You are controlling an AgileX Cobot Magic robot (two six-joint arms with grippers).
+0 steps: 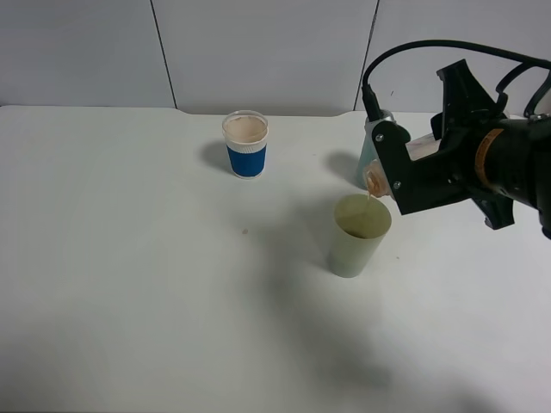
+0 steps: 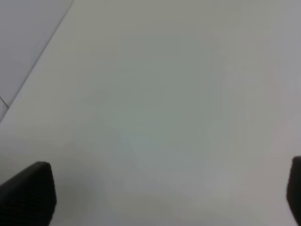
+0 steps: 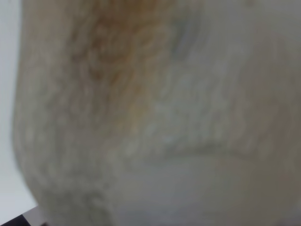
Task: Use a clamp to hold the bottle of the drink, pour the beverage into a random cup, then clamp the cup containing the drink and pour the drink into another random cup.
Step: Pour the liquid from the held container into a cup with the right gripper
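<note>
Open desk [image 1: 129,275] spreads left of and in front of the yellow-green cup [image 1: 357,237]. Over its rim the right clamp [image 1: 389,172], rolled sideways, jaws gripping the tilted bottle [image 1: 420,148], pours. Blue paper cup [image 1: 245,146] behind-left. Left clamp [image 2: 162,195]: jaws wide.

Paper cup [image 1: 245,160] wearing blue sleeve, white rim, pinkish-tan inside. Pale tumbler [image 1: 353,249] showing plain yellow-green, unmarked. Bottle [image 1: 377,181] showing clear, carrying brown liquid, pink-red label. Teal tumbler [image 1: 365,160] peeking behind. Table [image 1: 129,258] showing plain white.

Right end effector [image 1: 385,159] black, angular, pale screws; black cable [image 1: 405,48] arching above; orange-brown band [image 1: 485,159], perhaps a wrist ring.
</note>
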